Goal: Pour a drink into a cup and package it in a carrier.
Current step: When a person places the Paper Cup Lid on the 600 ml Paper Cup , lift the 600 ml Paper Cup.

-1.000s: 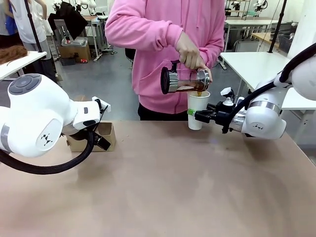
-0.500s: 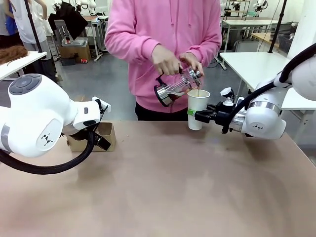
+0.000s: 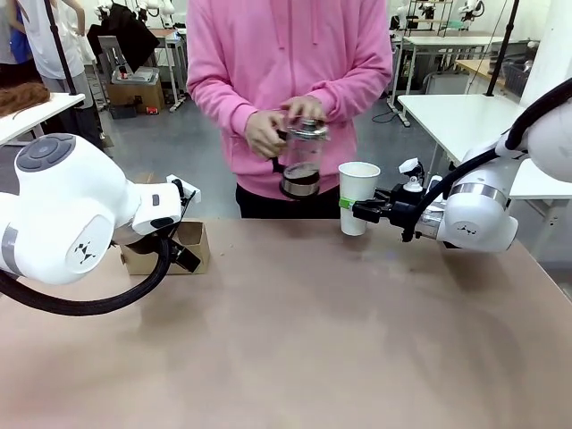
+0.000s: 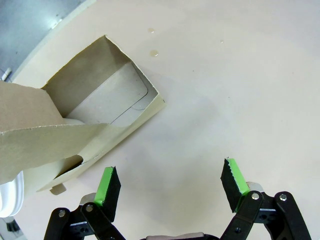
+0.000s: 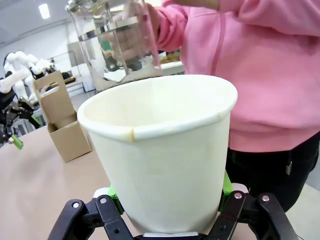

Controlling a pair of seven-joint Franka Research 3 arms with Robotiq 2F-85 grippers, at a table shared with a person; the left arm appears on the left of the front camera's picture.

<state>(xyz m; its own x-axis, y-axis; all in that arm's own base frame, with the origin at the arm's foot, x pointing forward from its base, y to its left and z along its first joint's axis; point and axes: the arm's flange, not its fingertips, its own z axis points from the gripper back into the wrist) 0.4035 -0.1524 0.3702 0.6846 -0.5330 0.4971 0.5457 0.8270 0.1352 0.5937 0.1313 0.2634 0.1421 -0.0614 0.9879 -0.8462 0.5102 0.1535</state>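
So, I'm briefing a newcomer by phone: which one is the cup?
Find the far edge of the table, before the person in pink. The cup is the tall white paper one in the right gripper, not the glass jug the person holds.

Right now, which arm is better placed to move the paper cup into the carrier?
Probably right: the right tool is shut on the tall white paper cup. The left tool hangs open by the brown cardboard carrier.

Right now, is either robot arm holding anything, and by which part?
The right gripper has its jaws shut on the tall white paper cup, low on its side wall. The left gripper, jaws open, holds nothing.
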